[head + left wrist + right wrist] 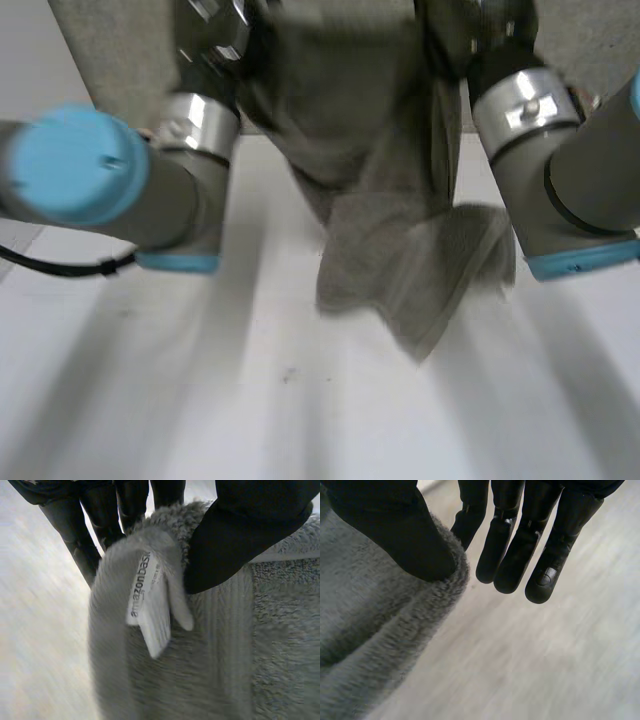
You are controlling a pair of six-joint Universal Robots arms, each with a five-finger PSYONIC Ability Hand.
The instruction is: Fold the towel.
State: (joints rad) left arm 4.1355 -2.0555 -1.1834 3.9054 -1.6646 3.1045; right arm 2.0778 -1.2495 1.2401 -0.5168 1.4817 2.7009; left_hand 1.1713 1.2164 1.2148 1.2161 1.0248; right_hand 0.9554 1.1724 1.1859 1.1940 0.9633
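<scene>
towel (400,250): hangs in the air between the hands | left robot hand (240,535): pinches corner by label (147,600) | right robot hand (395,530): thumb pinches towel edge, other fingers straight

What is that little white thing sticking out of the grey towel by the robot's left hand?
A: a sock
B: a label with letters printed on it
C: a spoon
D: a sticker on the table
B: in the left wrist view a white label with printed letters hangs from the folded edge of the towel, beside the thumb of the left hand.
</scene>
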